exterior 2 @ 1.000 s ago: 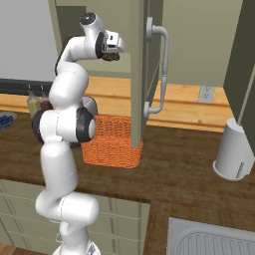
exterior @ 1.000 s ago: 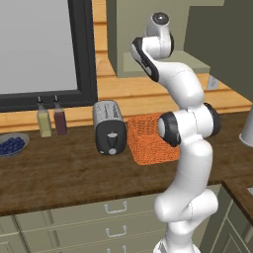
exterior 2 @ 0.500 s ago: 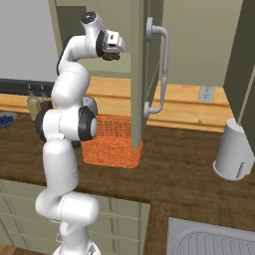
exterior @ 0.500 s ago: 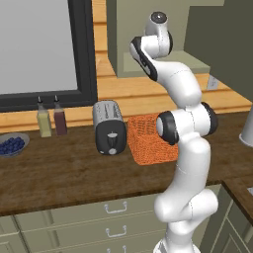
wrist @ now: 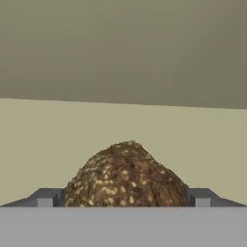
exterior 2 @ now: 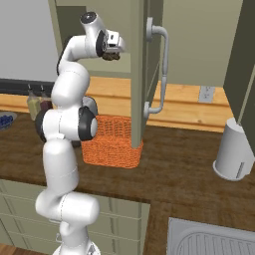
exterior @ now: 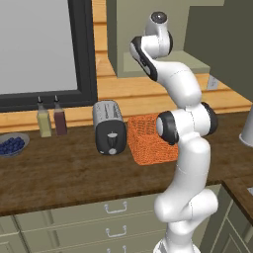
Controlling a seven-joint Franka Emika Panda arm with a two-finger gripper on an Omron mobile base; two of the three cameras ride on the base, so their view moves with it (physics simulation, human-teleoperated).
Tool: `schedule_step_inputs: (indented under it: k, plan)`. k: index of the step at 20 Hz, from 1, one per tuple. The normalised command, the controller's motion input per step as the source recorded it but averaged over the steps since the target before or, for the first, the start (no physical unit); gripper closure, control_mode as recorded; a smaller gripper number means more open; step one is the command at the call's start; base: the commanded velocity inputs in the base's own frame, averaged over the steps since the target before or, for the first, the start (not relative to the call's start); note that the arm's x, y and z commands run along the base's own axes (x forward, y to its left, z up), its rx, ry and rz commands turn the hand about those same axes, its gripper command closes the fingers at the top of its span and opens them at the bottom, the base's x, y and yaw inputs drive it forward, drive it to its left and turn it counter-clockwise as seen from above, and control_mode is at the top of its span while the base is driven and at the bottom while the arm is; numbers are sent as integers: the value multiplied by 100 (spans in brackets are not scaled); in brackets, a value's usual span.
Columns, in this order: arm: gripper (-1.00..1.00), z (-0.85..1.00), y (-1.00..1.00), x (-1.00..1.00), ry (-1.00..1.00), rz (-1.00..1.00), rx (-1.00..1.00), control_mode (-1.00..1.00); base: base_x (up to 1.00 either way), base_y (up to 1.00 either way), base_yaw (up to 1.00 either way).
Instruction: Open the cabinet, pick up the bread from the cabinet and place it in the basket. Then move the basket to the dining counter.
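the bread sits between the jaws, up at the shelf of the open cabinet, with a finger on either side of it. the gripper looks closed on the loaf (contact itself is hard to confirm). the basket waits on the worktop directly below, beside the toaster, so the move is out and down.

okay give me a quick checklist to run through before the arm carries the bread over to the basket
1. Cabinet door open: ok.
2. Bread between the fingers: ok, one tip on each side of it.
3. Gripper firmly shut on bread: cannot tell, contact is hidden.
4. Bread lifted off the shelf: cannot tell.
5. Basket on the worktop below, ready to receive: ok.
6. Basket's inside free: cannot tell.
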Motion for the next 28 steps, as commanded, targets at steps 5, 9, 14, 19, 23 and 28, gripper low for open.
schedule_step_inputs:
  k: [5, 9, 14, 19, 23, 28]
  plan:
    - [100, -39, -3, 0, -20, 0, 1, -100, 0, 0, 0]
    - [100, -2, 0, -14, -11, 0, 0, -100, 0, 0, 0]
    - [100, 13, -1, -90, -13, 0, 3, -100, 0, 0, 0]
    - [100, 18, 0, -100, -7, 0, 2, -100, 0, 0, 0]
    - [100, 24, 0, -100, -5, 0, 2, -100, 0, 0, 0]
    - [100, 24, 0, -100, -2, 0, 1, -100, 0, 0, 0]
